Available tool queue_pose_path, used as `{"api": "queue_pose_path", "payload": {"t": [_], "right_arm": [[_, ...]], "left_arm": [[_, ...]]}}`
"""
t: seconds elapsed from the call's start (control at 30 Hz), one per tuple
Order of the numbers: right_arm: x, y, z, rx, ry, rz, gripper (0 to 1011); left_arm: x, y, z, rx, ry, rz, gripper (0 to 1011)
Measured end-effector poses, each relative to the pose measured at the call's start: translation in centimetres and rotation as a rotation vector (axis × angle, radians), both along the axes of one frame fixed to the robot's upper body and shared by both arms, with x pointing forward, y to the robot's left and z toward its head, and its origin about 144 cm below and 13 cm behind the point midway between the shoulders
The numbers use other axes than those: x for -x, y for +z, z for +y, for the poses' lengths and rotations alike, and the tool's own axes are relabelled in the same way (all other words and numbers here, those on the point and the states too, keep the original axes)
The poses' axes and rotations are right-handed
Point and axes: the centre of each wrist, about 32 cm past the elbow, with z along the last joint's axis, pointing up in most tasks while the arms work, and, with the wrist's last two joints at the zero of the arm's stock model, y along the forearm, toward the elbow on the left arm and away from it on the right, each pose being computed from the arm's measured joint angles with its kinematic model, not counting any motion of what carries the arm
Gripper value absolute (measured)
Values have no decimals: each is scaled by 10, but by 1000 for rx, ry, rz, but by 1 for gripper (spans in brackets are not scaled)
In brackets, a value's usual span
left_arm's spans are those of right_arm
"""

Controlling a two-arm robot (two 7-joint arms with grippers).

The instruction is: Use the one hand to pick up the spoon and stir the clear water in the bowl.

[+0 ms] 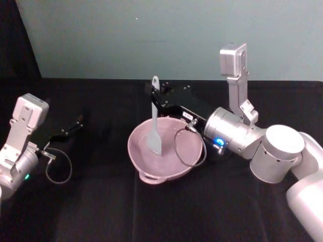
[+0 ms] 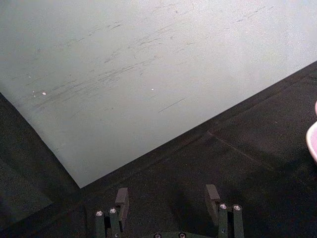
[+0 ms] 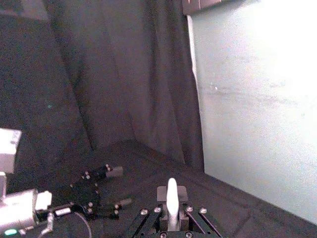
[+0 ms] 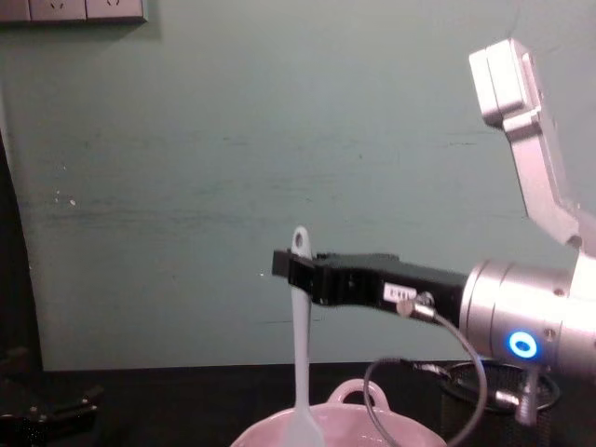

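Head view: right pincer (image 1: 155, 97) clamps the white spoon (image 1: 154, 133) upright by its handle, blade inside the pink bowl (image 1: 135, 151); left pincer (image 2: 167, 192) gapes empty over the desk (image 1: 101, 212).

Free black tabletop (image 1: 101, 171) between left gripper (image 1: 79, 121) and bowl (image 1: 139, 146); upright spoon (image 1: 154, 126) and right gripper (image 1: 155, 95) over the bowl's middle.

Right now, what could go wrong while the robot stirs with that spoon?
1. The right pincer grips the spoon high on its slim handle, so it might twist or slip.
2. The wrist's cable loop hangs over the bowl and could snag its rim or get wet.
3. The left pincer sits apart, so nothing steadies the bowl; it might slide.
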Motion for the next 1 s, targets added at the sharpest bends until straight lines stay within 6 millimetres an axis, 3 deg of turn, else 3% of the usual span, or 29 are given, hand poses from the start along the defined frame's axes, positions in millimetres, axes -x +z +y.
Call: {"api": "queue_pose_path", "payload": {"t": [0.23,0.33,0.47,0.73,1.0], "right_arm": [[0,34,-2,-9,12,-58,114],[1,57,-10,-12,2,-106,114],[2,73,-23,-23,-29,-140,114],[6,85,-55,-47,-113,-163,114],[14,79,-83,-78,-175,-151,114]], "left_arm": [[0,0,0,0,0,0,1011],[0,0,0,0,0,0,1011],[0,0,0,0,0,0,1011],[0,0,0,0,0,0,1011],[0,0,0,0,0,0,1011]]}}
